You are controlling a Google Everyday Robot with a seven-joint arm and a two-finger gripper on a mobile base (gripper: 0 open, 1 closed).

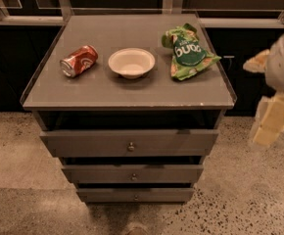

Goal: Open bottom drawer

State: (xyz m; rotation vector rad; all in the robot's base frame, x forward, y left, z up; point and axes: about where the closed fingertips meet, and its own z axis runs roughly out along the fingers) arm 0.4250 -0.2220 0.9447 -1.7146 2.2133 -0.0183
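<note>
The bottom drawer is the slimmest grey-brown front of three, lowest on the cabinet, with a small round metal knob at its centre. It sits closed, level under the middle drawer and the top drawer. My gripper is cream and white and hangs at the right edge of the view. It is to the right of the cabinet, a little above the height of the cabinet top, well above and right of the bottom drawer. It touches nothing.
On the grey cabinet top lie a red soda can on its side, a white bowl and a green chip bag. Dark cabinets and a metal rail run behind. Speckled floor lies around the cabinet.
</note>
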